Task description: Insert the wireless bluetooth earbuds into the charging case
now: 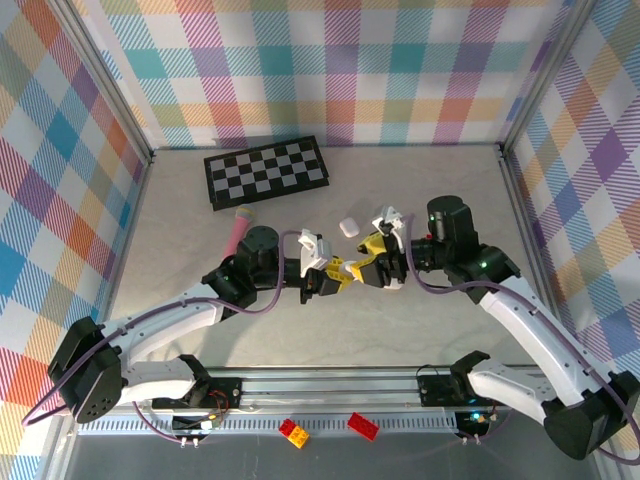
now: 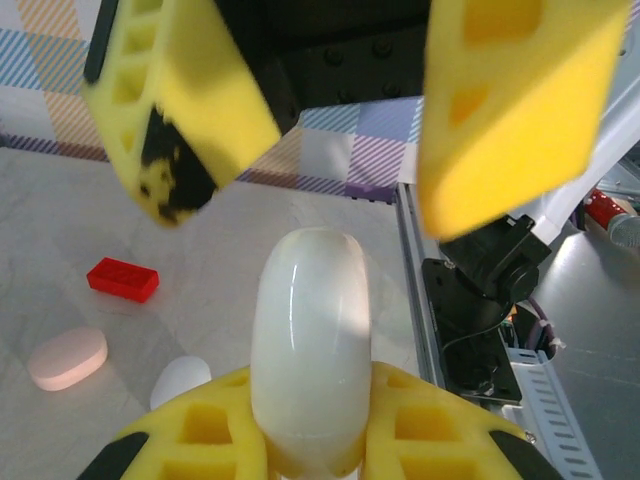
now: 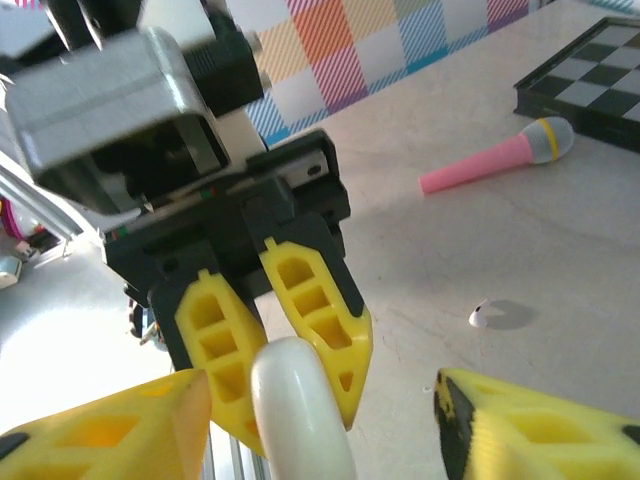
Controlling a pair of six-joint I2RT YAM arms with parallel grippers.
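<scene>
Left gripper pinches glossy white pebble-shaped charging case; right gripper jaws spread, empty — tiny white earbud lies loose on grey tabletop, insertion not begun.

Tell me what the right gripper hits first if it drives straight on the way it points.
Most likely the glossy white rounded plastic case, clamped in the left gripper directly ahead; depth is hard to judge.

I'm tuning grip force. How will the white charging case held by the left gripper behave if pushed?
Probably slippery: the white charging case is glossy, with highlights on its rounded shell. Likely rigid, as it shows no dent where the left gripper pinches it. Gripped at one end only, it may pivot if pushed sideways.
</scene>
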